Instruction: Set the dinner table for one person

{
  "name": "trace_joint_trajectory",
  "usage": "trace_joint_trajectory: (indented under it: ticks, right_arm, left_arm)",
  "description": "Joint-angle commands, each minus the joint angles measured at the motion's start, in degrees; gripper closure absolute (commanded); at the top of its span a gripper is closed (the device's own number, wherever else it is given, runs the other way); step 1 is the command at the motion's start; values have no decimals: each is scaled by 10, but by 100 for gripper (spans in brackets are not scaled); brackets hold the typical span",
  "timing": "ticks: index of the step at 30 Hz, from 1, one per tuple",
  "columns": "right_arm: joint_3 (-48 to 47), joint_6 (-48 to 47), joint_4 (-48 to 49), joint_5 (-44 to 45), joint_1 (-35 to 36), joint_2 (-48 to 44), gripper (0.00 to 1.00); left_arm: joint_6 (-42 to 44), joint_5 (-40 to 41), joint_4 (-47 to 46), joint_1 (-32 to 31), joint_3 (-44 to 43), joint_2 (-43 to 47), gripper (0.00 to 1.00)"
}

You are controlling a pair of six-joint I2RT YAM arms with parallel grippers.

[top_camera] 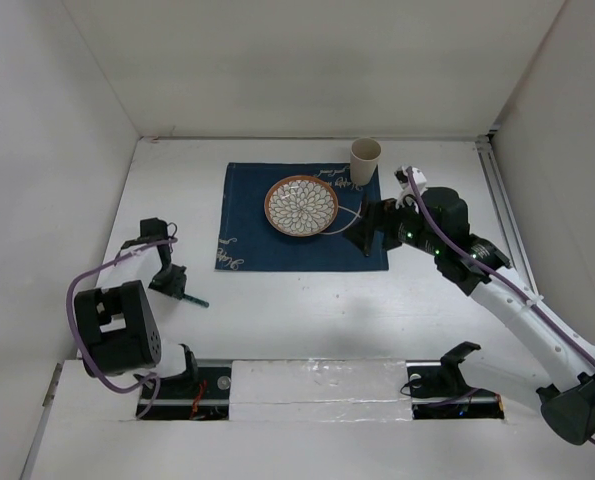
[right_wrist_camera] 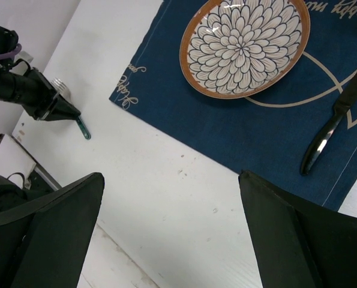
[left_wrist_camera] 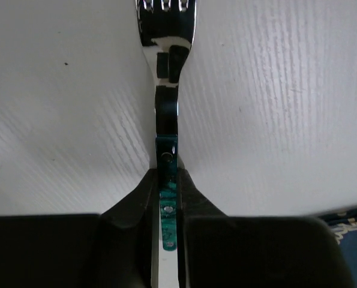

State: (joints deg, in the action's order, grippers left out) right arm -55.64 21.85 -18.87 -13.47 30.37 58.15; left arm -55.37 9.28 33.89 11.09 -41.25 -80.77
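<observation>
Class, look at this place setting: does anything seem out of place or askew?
The fork is off the blue placemat, over the bare dinner table to its left, clamped in the left gripper's jaws. The plate and knife lie on the placemat.

I see a dark blue placemat (top_camera: 247, 215) with white line drawing. On it sits a flower-patterned plate (top_camera: 301, 207) with an orange rim, and a beige cup (top_camera: 366, 160) stands upright at its far right corner. A black-handled knife (right_wrist_camera: 328, 135) lies on the cloth right of the plate, not touching it. A teal-handled fork (left_wrist_camera: 166, 114) is off to the cloth's left.
</observation>
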Motion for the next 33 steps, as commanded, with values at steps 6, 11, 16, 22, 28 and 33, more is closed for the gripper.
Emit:
trace_joint_trajectory:
  ticks: [6,11,16,22,28,33]
  right_arm:
    - [-10,-2,21,42,2,-16,0]
    - [-10,-2,21,73,2,-22,0]
    - [-15,-14,21,86,2,-3,0]
    - [-20,-31,26,91,2,17,0]
    - [-20,-44,26,91,2,23,0]
    - [-15,-44,21,111,2,23,0]
  left_arm:
    - [6,79,-6,-91,-66,-60,100]
    - [94,151,70,-181,-253,-70,100]
    - [215,147,107,-224,-384,-142,100]
    - [324,92,95,-286,-491,-216,100]
    - [393,37,76,-292,-537,-283,100]
    - [409,18,69,-292,-543,-323,100]
